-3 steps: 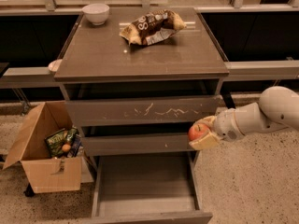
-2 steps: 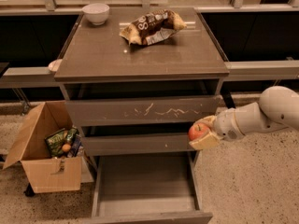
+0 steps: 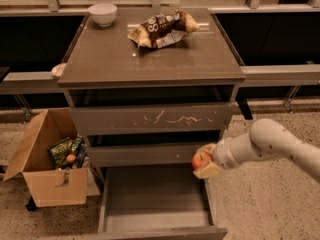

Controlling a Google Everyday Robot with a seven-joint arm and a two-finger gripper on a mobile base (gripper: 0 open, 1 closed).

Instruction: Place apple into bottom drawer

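Enters from the right edge of the frame as a thick white arm [image 3: 280,141], sloping down and left toward lower centre. Ends in the claw [image 3: 205,160], pointing left, with cream fingers [image 3: 209,171] above and below, clamped on the apple [image 3: 200,160].

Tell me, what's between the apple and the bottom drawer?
Nothing, just air. In the camera view the gripper holds the apple above the right edge of the open bottom drawer, whose floor is bare.
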